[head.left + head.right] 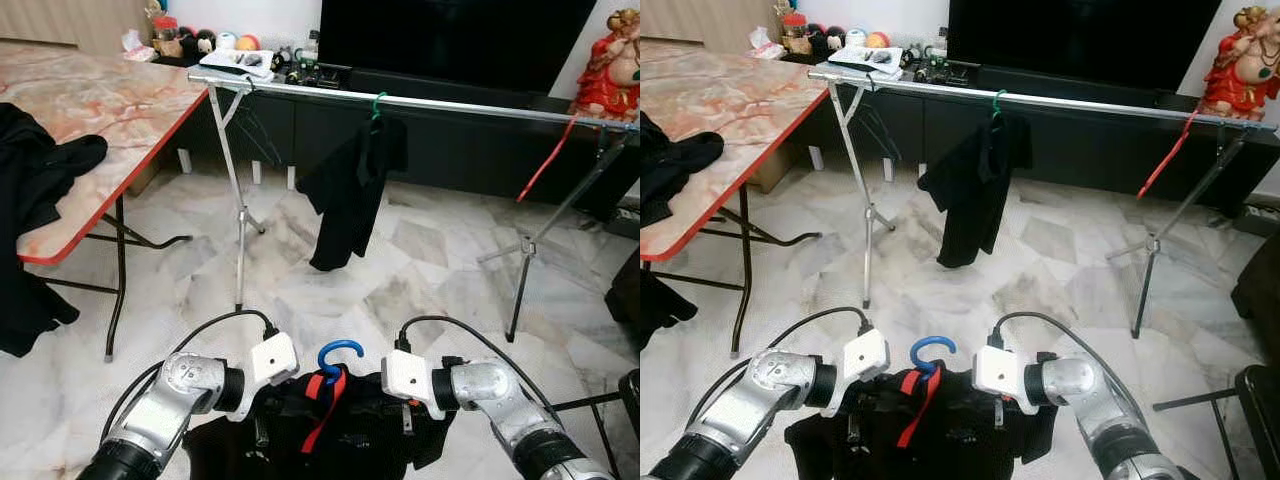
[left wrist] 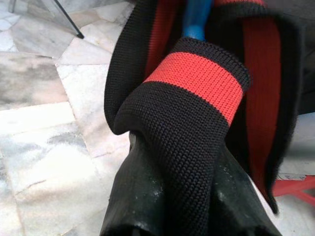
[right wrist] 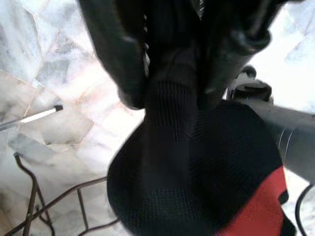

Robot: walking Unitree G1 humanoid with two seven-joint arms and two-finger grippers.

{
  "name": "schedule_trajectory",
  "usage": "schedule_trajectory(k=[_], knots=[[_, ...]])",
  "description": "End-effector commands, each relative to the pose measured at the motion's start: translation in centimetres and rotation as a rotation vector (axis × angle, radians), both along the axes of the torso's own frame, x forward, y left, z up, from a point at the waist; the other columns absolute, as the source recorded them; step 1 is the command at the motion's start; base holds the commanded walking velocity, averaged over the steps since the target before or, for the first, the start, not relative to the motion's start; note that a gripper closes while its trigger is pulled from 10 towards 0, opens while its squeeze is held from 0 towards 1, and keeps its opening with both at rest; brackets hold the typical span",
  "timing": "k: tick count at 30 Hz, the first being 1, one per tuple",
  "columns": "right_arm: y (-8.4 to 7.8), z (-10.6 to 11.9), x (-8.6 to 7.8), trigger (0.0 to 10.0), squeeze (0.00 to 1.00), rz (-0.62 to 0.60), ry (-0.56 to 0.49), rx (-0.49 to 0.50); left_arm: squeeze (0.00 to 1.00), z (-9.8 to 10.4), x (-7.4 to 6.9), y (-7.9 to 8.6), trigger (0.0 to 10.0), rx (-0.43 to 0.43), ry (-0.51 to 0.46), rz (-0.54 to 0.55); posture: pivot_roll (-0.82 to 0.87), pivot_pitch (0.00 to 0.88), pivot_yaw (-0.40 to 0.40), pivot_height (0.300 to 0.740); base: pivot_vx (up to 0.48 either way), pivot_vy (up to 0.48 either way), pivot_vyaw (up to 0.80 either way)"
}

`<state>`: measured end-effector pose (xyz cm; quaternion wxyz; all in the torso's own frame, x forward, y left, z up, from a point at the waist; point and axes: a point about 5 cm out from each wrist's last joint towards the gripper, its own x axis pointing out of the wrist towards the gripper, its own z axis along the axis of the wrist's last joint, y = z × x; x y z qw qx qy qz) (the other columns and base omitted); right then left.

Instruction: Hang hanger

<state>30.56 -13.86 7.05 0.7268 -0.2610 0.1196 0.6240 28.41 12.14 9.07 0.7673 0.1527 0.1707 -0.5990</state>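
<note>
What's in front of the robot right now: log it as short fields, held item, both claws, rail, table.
held item: black and red garment on a blue hanger, low between the arms
left claw: shut on the knit fabric
right claw: shut on the garment
rail: metal, across the room ahead, apart from the hanger
on rail: black shirt on green hanger
table: marble-look, robot's left, dark clothes on it

A rail point(image 1: 450, 103) stands ahead, a table point(image 1: 100, 110) to its left.
</note>
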Motion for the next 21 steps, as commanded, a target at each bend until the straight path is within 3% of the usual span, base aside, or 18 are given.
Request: schedule_trajectory(k=[1, 12, 21], knots=[[0.7, 0.1, -0.2, 10.0, 1.00, 0.041, 0.005, 0.015, 0.00, 0.8, 0.4, -0.2, 0.0, -0.034, -0.036, 0.028, 0.12, 0.081, -0.062, 0.740, 0.000, 0.000, 0.00], [0.6, 0.2, -0.2, 10.0, 1.00, 0.046, 0.006, 0.009, 0.00, 0.6, 0.5, -0.1, 0.0, -0.028, -0.042, 0.052, 0.12, 0.084, -0.064, 0.740, 0.000, 0.000, 0.00], [-0.3, 0.3, 0.2, 10.0, 1.00, 0.019, -0.053, -0.066, 0.00, 0.0, 1.7, 0.8, 0.0, -0.020, -0.114, 0.208, 0.11, 0.084, -0.062, 0.740, 0.000, 0.000, 0.00]])
